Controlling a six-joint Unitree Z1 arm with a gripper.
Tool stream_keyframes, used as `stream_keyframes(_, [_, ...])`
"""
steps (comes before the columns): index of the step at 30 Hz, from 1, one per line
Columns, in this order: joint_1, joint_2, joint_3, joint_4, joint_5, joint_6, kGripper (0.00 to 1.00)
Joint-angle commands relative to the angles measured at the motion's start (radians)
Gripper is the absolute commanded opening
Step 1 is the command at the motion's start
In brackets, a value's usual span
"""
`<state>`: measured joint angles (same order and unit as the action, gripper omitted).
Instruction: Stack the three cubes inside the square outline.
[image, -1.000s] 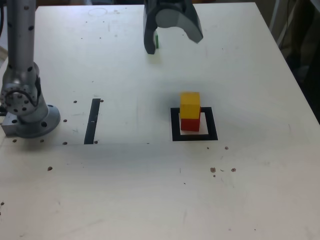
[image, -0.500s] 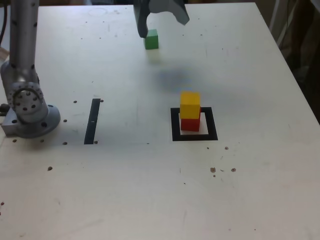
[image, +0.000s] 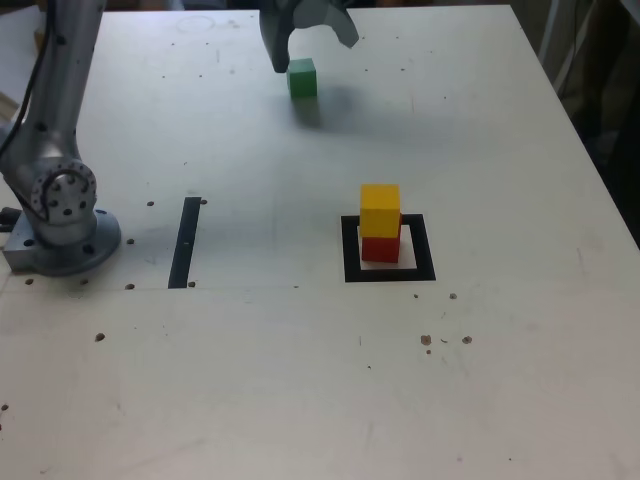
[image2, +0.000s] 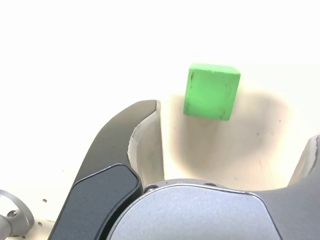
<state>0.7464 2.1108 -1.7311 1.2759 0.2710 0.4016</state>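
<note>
The arm's dark gripper hung at the far edge of the white bench, its jaws spread wide and holding nothing. The small matte green cube sat on the bench just ahead of the fingertips, beyond the opening in the wrist view, touching neither jaw. Well apart, the matte yellow cube rested on the matte red cube inside the square outline of thick black tape. A thin black strip lay towards the exterior view's left, near the grey arm base.
</note>
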Motion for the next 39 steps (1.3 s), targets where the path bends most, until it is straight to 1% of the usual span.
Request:
stream_keyframes(1, [0.014, 0.019, 0.0, -0.004, 0.002, 0.003, 0.99])
stream_keyframes(9, [0.045, 0.077, 0.003, -0.047, 0.003, 0.014, 0.99])
stream_keyframes(13, [0.058, 0.083, 0.01, -0.076, 0.002, 0.023, 0.95])
stream_keyframes(16, [0.059, 0.088, 0.013, -0.082, 0.0, 0.024, 0.89])
stream_keyframes(20, [0.062, 0.093, 0.018, -0.081, 0.0, 0.023, 0.78])
stream_keyframes(28, [0.064, 0.086, 0.026, -0.098, -0.005, 0.023, 0.46])
stream_keyframes(31, [0.064, 0.084, 0.028, -0.103, -0.011, 0.023, 0.41])
stream_keyframes(35, [0.064, 0.083, 0.029, -0.103, -0.024, 0.028, 0.4])
stream_keyframes(39, [0.064, 0.083, 0.028, -0.104, -0.037, 0.034, 0.35])
